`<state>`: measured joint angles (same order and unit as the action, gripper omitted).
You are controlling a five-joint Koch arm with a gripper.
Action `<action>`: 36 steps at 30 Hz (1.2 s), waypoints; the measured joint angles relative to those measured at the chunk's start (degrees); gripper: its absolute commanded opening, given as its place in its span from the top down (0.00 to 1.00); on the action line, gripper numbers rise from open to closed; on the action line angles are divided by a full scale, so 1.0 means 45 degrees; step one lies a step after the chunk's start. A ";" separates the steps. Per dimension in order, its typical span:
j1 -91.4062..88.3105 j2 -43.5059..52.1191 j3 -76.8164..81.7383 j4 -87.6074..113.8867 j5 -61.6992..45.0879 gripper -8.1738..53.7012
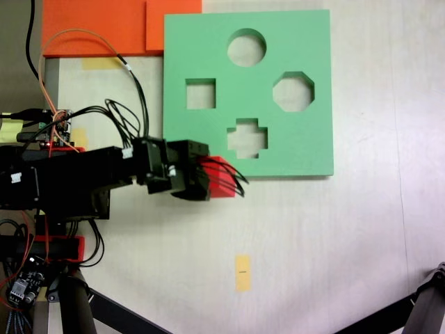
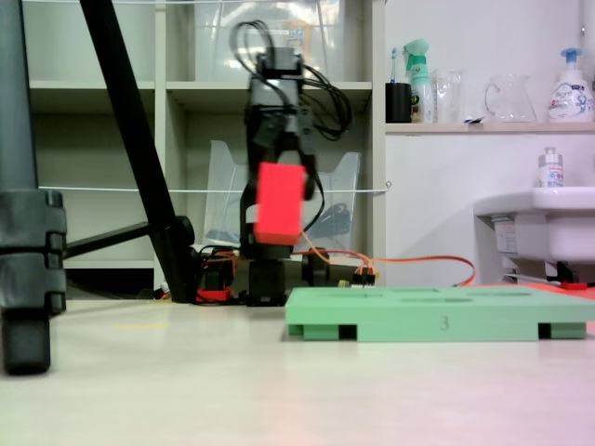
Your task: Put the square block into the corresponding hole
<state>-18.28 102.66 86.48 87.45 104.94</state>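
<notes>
My gripper (image 1: 220, 178) is shut on the square block (image 1: 217, 167), a small bright red foam cube. In the top-down fixed view the block sits just off the near edge of the green board (image 1: 299, 146), below the cross cutout. The low fixed view shows the block (image 2: 279, 204) lifted well above the table, left of the board (image 2: 437, 321), with the gripper (image 2: 279, 209) hanging downward. The hole (image 1: 200, 94), a square cutout, lies on the board's left side, beyond the gripper.
The board also has a round cutout (image 1: 247, 47), an octagonal one (image 1: 293, 91) and a cross-shaped one (image 1: 247, 137). Orange foam slabs (image 1: 97, 28) lie at the top left. A yellow tape mark (image 1: 242, 271) is on the table. A tripod leg (image 2: 28, 269) stands nearby.
</notes>
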 measured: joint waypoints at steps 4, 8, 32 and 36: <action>-0.2930 -0.0020 0.0410 -0.0762 0.2891 0.87; -0.4316 -0.0371 0.1152 -0.1523 0.4180 0.85; -0.7129 -0.4102 -0.0605 -0.3027 0.7813 0.85; -0.7148 -0.4180 -0.0605 -0.3027 0.7871 0.85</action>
<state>-50.45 83.85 83.76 73.83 140.36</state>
